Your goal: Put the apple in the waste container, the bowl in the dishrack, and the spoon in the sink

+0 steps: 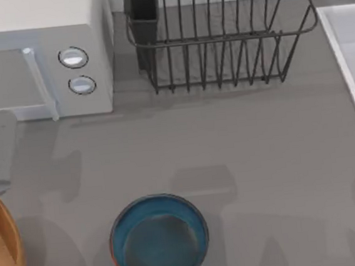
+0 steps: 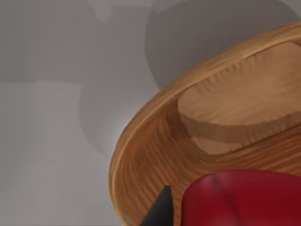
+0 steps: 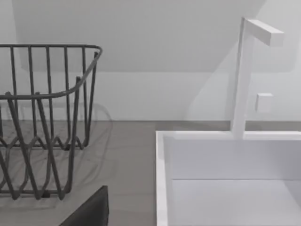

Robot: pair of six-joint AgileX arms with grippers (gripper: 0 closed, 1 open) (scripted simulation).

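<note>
While the apple is pinched by the left gripper above the waste container, release is called for next; right gripper's fingers cannot be told.

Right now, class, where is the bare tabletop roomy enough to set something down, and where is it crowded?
Free: the wide strip between dishrack and bowl, and rightward to the sink. Crowded: the left edge, by microwave and waste container.
</note>
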